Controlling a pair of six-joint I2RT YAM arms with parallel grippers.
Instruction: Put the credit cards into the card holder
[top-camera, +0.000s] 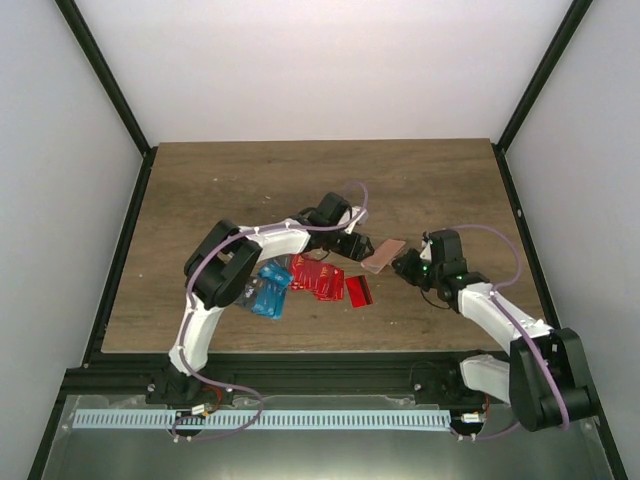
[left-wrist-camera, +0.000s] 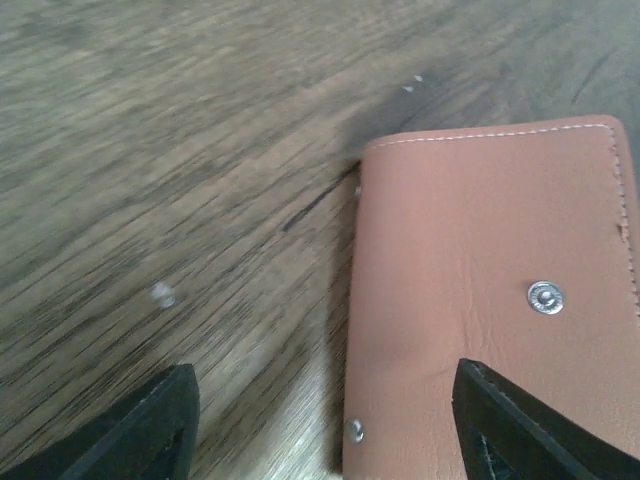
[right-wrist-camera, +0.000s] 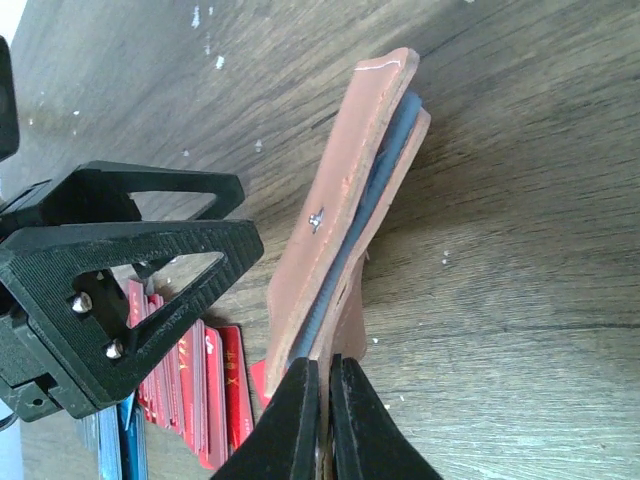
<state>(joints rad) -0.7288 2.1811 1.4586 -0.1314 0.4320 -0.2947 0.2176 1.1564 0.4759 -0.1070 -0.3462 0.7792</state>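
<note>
The tan card holder is held tilted above the table, right of centre. My right gripper is shut on its near edge; the right wrist view shows the fingers pinching the holder, with a blue card between its flaps. My left gripper is open at the holder's left side. In the left wrist view its gripper straddles the holder's left edge. Red cards lie spread at the table's centre, with blue cards to their left.
One red card lies apart, just below the holder. The left gripper's finger stands close beside the holder in the right wrist view, with the red cards under it. Black frame rails border the wooden table.
</note>
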